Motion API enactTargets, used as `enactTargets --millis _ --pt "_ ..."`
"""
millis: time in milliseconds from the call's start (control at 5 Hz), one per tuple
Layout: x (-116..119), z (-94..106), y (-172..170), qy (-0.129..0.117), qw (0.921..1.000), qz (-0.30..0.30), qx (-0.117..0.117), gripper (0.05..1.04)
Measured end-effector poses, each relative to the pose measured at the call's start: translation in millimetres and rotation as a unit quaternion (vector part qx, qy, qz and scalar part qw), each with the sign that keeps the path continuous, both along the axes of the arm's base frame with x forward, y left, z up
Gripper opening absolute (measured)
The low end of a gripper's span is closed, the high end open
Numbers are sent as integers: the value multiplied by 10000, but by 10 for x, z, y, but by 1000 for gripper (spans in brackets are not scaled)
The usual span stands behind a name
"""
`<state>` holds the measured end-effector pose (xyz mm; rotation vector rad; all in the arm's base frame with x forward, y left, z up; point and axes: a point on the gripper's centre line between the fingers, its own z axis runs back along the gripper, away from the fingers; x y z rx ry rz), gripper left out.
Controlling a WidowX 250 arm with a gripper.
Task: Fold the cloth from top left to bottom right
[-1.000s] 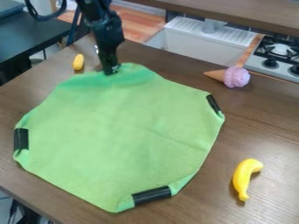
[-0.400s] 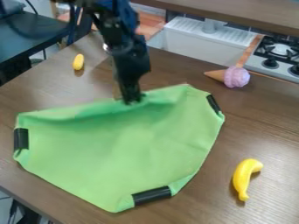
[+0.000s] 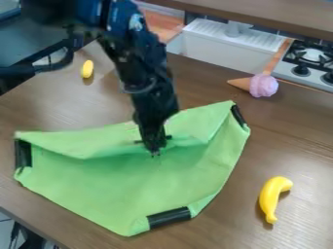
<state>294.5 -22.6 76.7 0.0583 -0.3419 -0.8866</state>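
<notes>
Gripper [image 3: 155, 150] holds cloth [image 3: 123, 182], its far side lifted, evidently to fold it toward the near edge of the desk [image 3: 221, 223].

Cloth [image 3: 130, 194] on table [image 3: 296, 146], banana [image 3: 274, 193] right of it

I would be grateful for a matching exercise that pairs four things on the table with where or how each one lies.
1. Banana
2. Toy ice cream cone
3. Small yellow object
4. Green cloth

A. Upper left of the picture
B. Partly raised, at the gripper
C. Lower right of the picture
D. Upper right, pink scoop toward the stove

Pairs: 1-C; 2-D; 3-A; 4-B
</notes>
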Motion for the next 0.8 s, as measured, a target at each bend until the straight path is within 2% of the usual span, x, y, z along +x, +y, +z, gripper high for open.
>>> enactTargets --millis 200,400,800 --pt "-137 28 -210 -86 9999 54 3 56" --pt "-221 47 -371 -154 9995 241 -101 56" --pt "-314 -14 -558 -278 9985 457 -88 72"
